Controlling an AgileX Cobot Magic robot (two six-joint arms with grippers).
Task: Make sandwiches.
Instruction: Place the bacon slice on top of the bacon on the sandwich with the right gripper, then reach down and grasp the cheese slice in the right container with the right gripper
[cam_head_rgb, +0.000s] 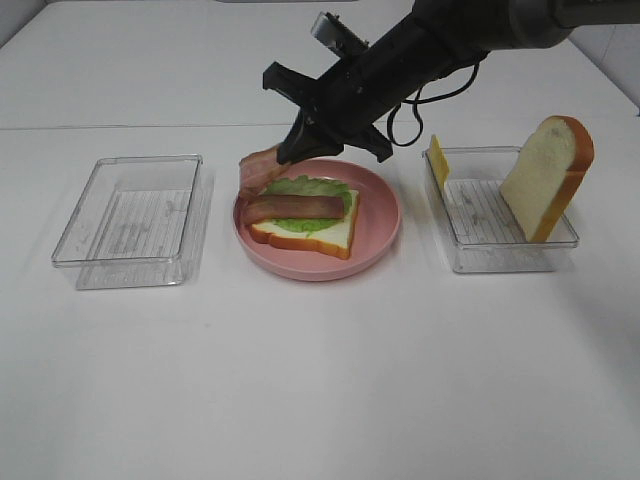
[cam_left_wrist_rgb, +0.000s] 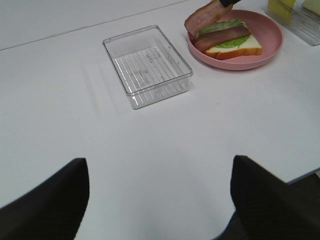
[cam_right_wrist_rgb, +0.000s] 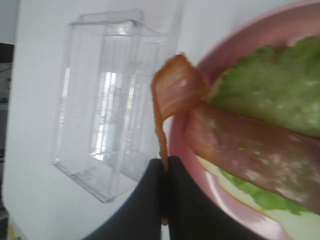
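On the pink plate (cam_head_rgb: 385, 225) lies a bread slice (cam_head_rgb: 330, 236) with a green lettuce leaf (cam_head_rgb: 310, 187) and one bacon strip (cam_head_rgb: 295, 207) on it. My right gripper (cam_head_rgb: 292, 152) is shut on a second bacon strip (cam_head_rgb: 262, 167) and holds it over the plate's left rim; the right wrist view shows this strip (cam_right_wrist_rgb: 172, 92) pinched between the black fingers (cam_right_wrist_rgb: 145, 200). The second bread slice (cam_head_rgb: 548, 176) leans upright in the right tray (cam_head_rgb: 500, 250), and the cheese slice (cam_head_rgb: 438, 160) leans on that tray's left wall. My left gripper's fingers (cam_left_wrist_rgb: 45, 205) are spread apart, empty, far from the plate.
An empty clear tray (cam_head_rgb: 130, 222) stands left of the plate; it also shows in the left wrist view (cam_left_wrist_rgb: 147, 65). The right arm reaches in from the upper right over the plate's back edge. White table all around.
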